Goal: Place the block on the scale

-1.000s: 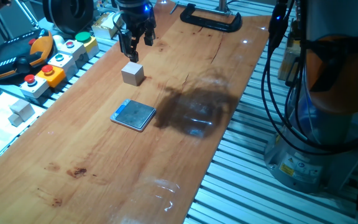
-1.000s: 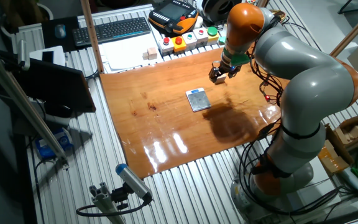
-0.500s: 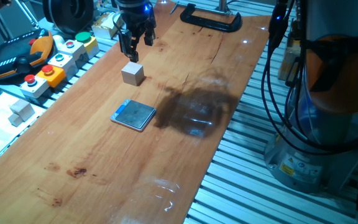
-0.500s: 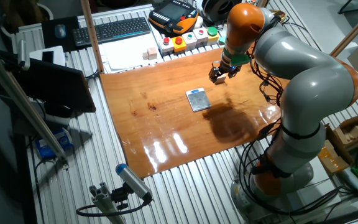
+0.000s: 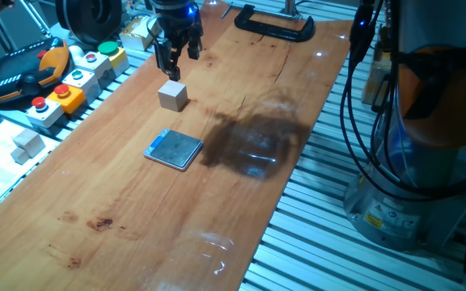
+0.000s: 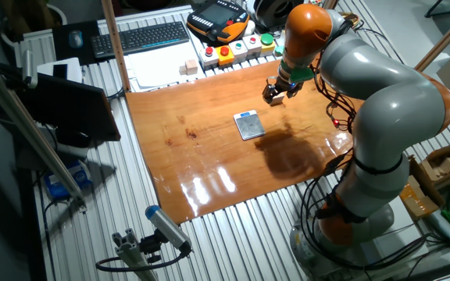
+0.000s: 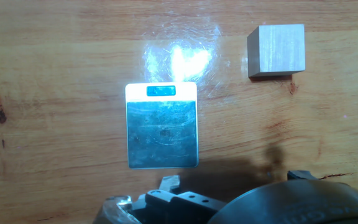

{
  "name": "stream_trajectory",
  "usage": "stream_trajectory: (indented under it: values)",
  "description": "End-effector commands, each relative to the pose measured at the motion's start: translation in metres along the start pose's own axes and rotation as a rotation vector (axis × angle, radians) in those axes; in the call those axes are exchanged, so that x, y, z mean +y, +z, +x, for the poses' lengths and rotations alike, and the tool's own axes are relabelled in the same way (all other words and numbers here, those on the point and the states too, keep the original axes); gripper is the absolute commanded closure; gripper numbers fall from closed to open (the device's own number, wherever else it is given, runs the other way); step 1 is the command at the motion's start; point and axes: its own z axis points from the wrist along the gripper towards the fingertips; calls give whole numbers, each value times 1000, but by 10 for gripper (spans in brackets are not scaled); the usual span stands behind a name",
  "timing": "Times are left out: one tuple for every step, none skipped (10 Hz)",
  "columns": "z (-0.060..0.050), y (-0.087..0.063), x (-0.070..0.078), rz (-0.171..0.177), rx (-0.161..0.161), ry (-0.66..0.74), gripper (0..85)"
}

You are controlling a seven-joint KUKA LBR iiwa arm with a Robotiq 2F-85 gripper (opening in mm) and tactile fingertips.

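Two dark fingers of the gripper (image 5: 173, 65) hang high above the table, spread apart with nothing between them, and the block sits on the wooden table (image 5: 241, 194) below their tips, not touched. From the other fixed view the gripper (image 6: 276, 95) covers most of the block, so little of it can be made out there. Seen from the hand, only a small part of the fingertips (image 7: 169, 183) shows at the lower edge, and much of the bottom is filled by a dark rounded body. The block (image 7: 276, 50) lies near the scale (image 7: 162, 125), clear of its upper right corner. The scale (image 5: 174, 149) lies flat, nearer the camera than the block.
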Motion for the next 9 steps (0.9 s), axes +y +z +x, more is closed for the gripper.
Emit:
stream_trajectory:
  values:
    - [0,0,0,10,-38,-53,843]
    - [0,-1,0,12,-38,-53,843]
    - [0,-2,1,15,-38,-52,843]
    - [0,-3,2,16,-38,-50,843]
    - [0,-3,2,18,-38,-50,843]
    - [0,-2,2,18,-38,-50,843]
    - [-1,-2,2,18,-38,-50,843]
    - [-2,0,2,18,-39,-50,843]
    - [-4,2,0,18,-41,-50,843]
